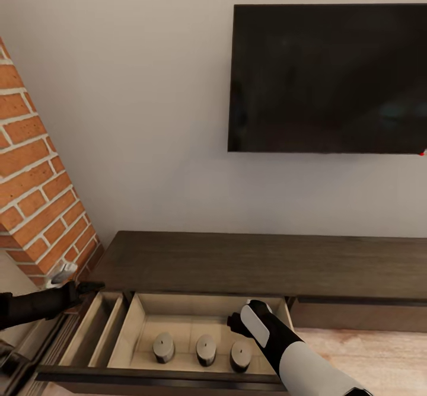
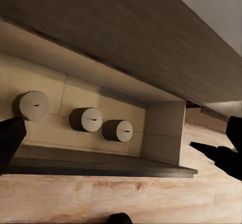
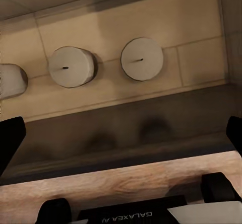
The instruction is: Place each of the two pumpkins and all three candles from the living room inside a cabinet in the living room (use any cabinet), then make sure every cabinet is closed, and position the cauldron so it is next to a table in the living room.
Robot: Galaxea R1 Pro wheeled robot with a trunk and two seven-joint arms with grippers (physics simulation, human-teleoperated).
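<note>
Dark-brown cabinet (image 1: pixel 261 262) drawer open, three candles (image 1: pixel 206 349) upright in a row inside; both arms' jaws wide, empty.

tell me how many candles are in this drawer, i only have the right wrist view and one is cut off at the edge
Observer: Three candles stand upright in a row in the open drawer.
Operator: where's the left arm
Observer: The left gripper, jaws open, is at the left end of the cabinet, near the brick wall.
Operator: anything above the cabinet
Observer: A dark television hangs on the wall above it.
</note>
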